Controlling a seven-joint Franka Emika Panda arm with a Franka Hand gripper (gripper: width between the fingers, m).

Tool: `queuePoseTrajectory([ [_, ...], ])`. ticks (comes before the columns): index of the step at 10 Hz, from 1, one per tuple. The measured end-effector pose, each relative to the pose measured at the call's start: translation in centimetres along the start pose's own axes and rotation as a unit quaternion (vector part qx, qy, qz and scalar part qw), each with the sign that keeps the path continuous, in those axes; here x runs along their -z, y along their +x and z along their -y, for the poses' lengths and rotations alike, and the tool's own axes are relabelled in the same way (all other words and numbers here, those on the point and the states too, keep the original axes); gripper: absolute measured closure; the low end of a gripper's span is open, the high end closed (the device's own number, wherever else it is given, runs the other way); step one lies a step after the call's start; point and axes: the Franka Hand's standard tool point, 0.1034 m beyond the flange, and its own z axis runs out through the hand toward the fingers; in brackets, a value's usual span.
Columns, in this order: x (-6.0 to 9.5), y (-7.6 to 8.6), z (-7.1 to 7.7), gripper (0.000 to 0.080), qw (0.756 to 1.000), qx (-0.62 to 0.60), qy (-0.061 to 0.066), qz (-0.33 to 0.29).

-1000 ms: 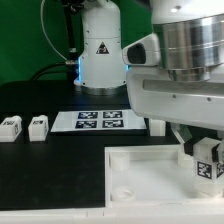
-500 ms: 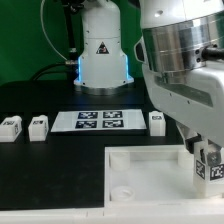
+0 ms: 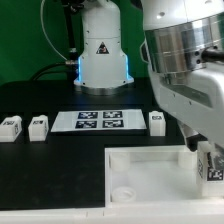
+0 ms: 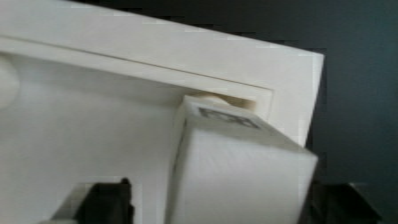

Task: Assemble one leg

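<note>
My gripper (image 3: 206, 150) is open around a leg (image 3: 211, 166), a short white block with a marker tag, which stands upright at the near right corner of the large white tray (image 3: 140, 170). In the wrist view the leg (image 4: 240, 165) runs between my dark fingers (image 4: 111, 200), and its far end meets the corner socket (image 4: 233, 98) of the tray (image 4: 89, 120). I cannot tell how deep it sits. Three more legs (image 3: 10, 127) (image 3: 38, 126) (image 3: 157, 121) lie on the black table.
The marker board (image 3: 100, 120) lies behind the tray, between the loose legs. The robot base (image 3: 102, 50) stands behind it. A round socket (image 3: 122, 193) shows in the tray's near left corner.
The arm has moved toward the exterior view's right and slightly down, uncovering the loose leg beside the marker board.
</note>
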Motion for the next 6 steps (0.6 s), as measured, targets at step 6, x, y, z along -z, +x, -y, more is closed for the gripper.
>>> queuePoseTrajectory([
  [6, -0.31, -1.1, 0.19, 0.015, 0.896, 0.443, -0.026, -0.025],
])
